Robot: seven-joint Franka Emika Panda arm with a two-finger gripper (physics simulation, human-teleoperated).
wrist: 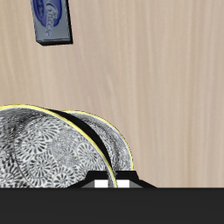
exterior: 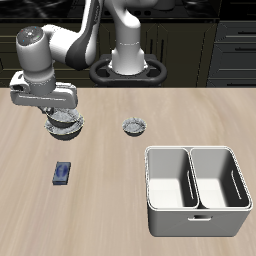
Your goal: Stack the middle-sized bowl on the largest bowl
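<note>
My gripper [exterior: 55, 112] is down over two grey-white fluted bowls near the table's back. It is shut on the rim of the middle-sized bowl [exterior: 62, 121], whose patterned inside fills the lower left of the wrist view [wrist: 44, 156]. The largest bowl [exterior: 76, 128] is directly under it, and its yellow-edged rim shows just past the held bowl [wrist: 103, 140]. I cannot tell whether the two touch. My gripper [wrist: 116, 182] barely shows in the wrist view.
The smallest bowl [exterior: 135, 126] stands apart, farther along the table. A small blue box [exterior: 63, 173] [wrist: 52, 19] lies nearer the front edge. A white two-compartment bin [exterior: 197, 190] stands at the front.
</note>
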